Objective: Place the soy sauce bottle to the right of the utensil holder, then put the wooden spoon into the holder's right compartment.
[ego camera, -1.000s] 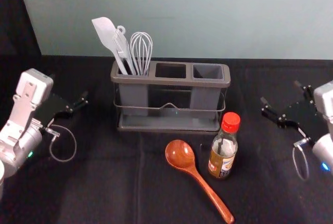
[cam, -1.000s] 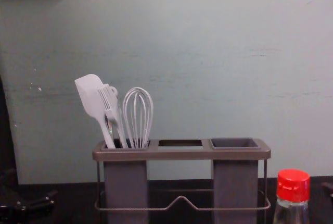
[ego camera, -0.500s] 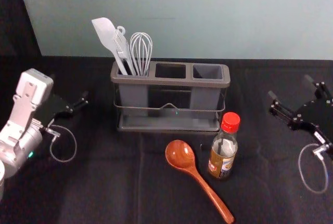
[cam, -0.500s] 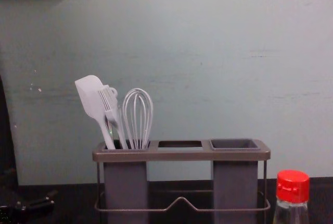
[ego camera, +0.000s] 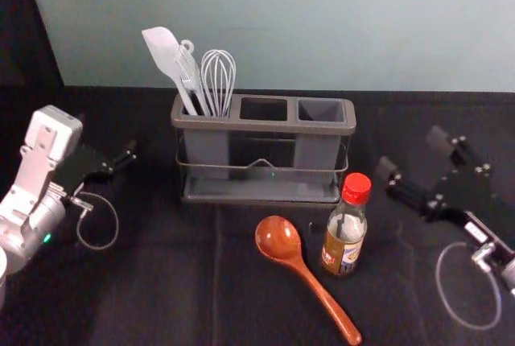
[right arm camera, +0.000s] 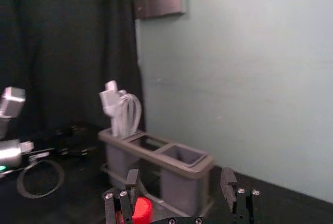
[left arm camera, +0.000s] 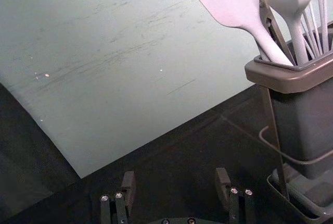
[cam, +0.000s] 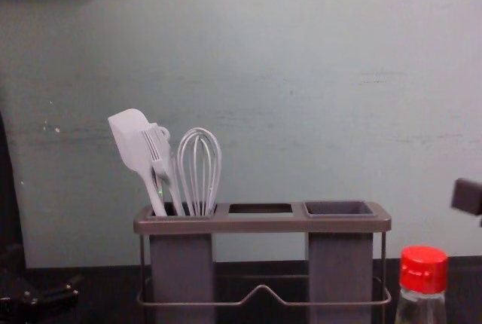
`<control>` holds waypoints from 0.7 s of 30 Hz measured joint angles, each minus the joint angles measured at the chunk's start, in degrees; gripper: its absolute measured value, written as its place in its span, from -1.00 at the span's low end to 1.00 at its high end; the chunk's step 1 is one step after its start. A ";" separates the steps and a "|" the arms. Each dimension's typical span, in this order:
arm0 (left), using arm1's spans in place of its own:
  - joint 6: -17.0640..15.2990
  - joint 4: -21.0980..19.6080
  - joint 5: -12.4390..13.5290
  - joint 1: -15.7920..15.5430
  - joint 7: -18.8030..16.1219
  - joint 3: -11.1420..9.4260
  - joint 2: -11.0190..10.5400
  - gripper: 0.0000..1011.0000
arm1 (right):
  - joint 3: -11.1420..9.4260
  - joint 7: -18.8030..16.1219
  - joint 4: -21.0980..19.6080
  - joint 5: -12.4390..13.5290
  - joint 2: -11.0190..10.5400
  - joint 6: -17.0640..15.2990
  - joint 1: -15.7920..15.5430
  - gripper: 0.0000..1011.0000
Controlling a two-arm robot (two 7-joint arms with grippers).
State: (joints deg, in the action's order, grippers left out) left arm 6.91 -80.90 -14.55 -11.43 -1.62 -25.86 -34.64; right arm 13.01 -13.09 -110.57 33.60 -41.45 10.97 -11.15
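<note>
Bottle (ego camera: 344, 241), red-capped and see-through, stands upright well in from the surface's far edge, left of the spread-fingered right gripper (ego camera: 413, 153), the left gripper (ego camera: 106, 134), fingers also apart, left of the holder (ego camera: 265, 127)

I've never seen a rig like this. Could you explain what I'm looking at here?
This is a two-armed robot at a table. The head camera looks down, the chest camera looks across, and one camera rides on each wrist. A soy sauce bottle stands beside a wooden spoon. Beyond them, a holder's left compartment carries pale utensils, including a spatula and whisk. The left gripper and right gripper are open at either side, holding nothing.
</note>
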 joint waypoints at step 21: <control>0.00 0.00 0.00 0.00 0.00 0.00 0.00 0.99 | 6.09 -4.57 6.13 -4.49 5.72 -5.95 6.16 0.98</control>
State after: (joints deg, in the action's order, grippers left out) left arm 6.91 -80.90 -14.55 -11.43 -1.62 -25.86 -34.65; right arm 19.10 -17.66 -104.44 29.11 -35.74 5.02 -4.99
